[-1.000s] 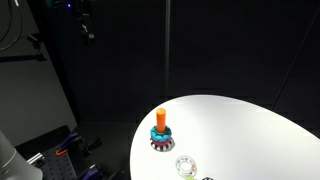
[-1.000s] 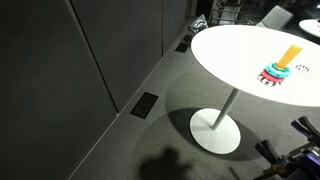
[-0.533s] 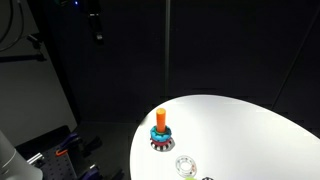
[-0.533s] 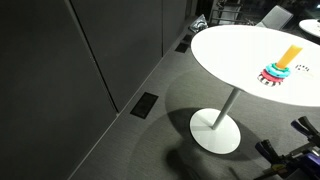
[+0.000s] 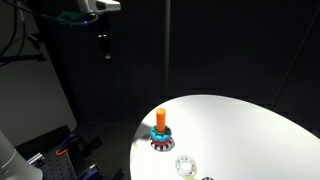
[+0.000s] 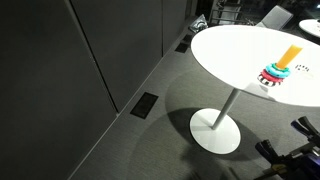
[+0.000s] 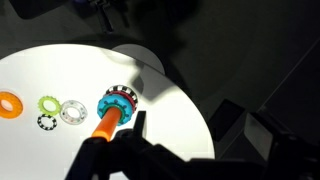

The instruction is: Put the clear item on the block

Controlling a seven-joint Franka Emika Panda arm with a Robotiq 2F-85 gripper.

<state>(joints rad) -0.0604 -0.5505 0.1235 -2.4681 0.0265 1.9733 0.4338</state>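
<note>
The claw (image 5: 104, 46) is hanging high and well apart from the table (image 5: 250, 125) — its jaws are parted. The ring (image 7: 73, 111), clear and glinting, is lying flat on the white top just beside the block (image 7: 112, 108), apart from it. The block is standing upright near the table's edge. A green ring (image 7: 48, 103), an orange ring (image 7: 10, 104) and a black-and-white ring (image 7: 45, 122) are lying beyond the clear one — the green one touching the clear and black-and-white ones.
</note>
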